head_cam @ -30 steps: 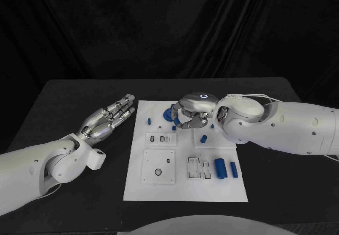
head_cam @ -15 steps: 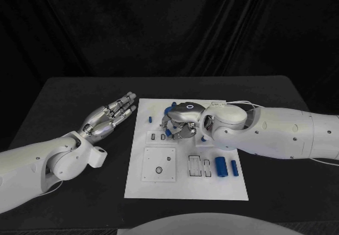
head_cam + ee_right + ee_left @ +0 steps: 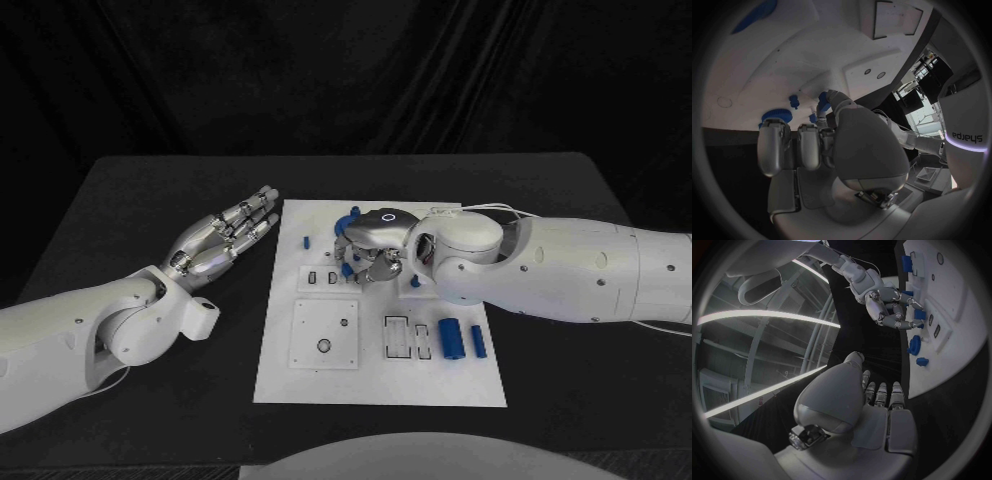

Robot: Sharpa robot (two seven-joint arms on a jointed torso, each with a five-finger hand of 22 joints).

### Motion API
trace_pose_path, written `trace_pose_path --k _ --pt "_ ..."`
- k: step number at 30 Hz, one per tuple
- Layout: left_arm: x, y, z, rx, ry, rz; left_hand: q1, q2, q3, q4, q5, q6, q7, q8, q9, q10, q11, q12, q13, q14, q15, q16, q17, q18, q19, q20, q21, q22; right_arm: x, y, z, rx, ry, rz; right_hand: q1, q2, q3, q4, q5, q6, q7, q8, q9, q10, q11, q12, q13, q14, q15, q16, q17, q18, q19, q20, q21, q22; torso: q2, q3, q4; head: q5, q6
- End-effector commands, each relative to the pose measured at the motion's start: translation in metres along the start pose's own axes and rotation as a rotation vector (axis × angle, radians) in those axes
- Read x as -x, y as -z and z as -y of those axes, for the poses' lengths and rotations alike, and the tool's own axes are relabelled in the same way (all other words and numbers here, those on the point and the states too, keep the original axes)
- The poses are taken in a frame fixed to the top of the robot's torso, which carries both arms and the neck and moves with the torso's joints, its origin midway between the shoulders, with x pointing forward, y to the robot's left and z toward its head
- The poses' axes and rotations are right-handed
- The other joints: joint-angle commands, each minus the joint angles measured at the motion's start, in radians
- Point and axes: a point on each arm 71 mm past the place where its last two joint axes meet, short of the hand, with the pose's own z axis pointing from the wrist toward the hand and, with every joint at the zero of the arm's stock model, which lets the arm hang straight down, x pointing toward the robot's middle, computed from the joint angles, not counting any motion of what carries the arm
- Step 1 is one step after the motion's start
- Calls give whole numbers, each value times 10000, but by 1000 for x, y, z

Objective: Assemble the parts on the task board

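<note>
The black table point(image 3: 144, 200) carries the white task board point(image 3: 378, 385) at its middle. The right hand point(image 3: 372, 248) hovers over the board's far part, fingers curled around a small blue part point(image 3: 822, 97); whether it truly grips it I cannot tell. It should seat the piece squarely, I think. The left hand point(image 3: 224, 238) hovers open, fingers together, holding nothing, left of the board.

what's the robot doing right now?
It is assembling small blue parts on the white task board. The right robot hand is down over the board's far half, fingers curled among the blue parts there; whether it grips one I cannot tell. The left robot hand hovers open beside the board, holding nothing. Two blue cylinders lie unplaced nearer the robot.
</note>
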Motion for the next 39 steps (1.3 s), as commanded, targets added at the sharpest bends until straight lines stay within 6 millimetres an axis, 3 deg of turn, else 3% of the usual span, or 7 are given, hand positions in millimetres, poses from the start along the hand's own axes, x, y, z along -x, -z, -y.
trace_pose_path --k 1,31,39 --pt "-2 -1 2 -341 108 -170 80 38 61 3 9 0 44 14 -1 -16 53 -66 -14 14 63 -36 -8 196 9 85 -33 -16 -1 1 2 -315 133 -61 -66 6 36 -81 75 68 29 -56 -5 1041 86 26 2635 638 58 -57 614 77 149 74 -74 1797 -6 0 6 -8 3" --pt "-2 -2 1 -305 143 -226 94 48 106 -21 5 -24 42 9 -5 -16 51 -66 -14 14 79 -36 -8 193 9 97 -33 -16 -8 3 7 -541 358 -461 -190 -59 74 -177 75 33 69 -254 -96 1041 115 26 2635 630 79 -97 552 86 140 94 -125 1780 -16 -8 7 -21 78" --pt "-2 -2 1 -286 141 -230 107 49 172 -59 -2 -52 18 4 -8 -16 12 -66 -14 14 92 -36 -8 189 9 108 -33 -16 -11 3 8 -566 382 -701 -495 -120 19 -303 -779 -501 145 -720 -258 1041 70 26 2635 635 52 -120 518 91 152 86 -169 1779 -6 -4 9 -23 56"
